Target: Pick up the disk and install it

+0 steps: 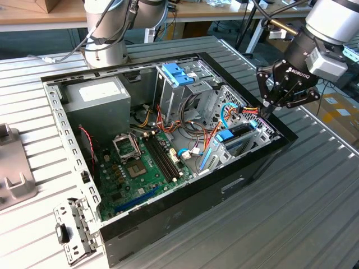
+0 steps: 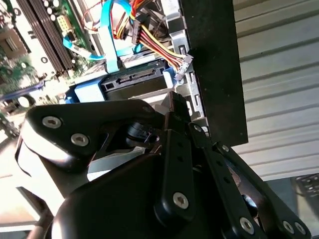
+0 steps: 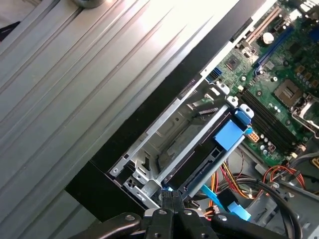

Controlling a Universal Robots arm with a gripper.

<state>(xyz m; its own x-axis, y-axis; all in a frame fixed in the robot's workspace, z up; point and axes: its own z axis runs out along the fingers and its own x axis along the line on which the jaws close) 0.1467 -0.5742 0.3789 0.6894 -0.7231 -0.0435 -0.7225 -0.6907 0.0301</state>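
Hovering over the open computer case's (image 1: pixel 224 185) edge on the exterior view's right, the gripper (image 1: pixel 268 106) is seen clenched on nothing. The disk (image 1: pixel 238 134) is seated in the drive cage (image 3: pixel 169 144) just below it.

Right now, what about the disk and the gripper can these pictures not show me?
Second wrist view: part of the disk, behind the gripper links.
First wrist view: the disk's dark body, inside the drive cage.
Exterior view: whether the gripper touches the disk; the drive cage covers that spot.
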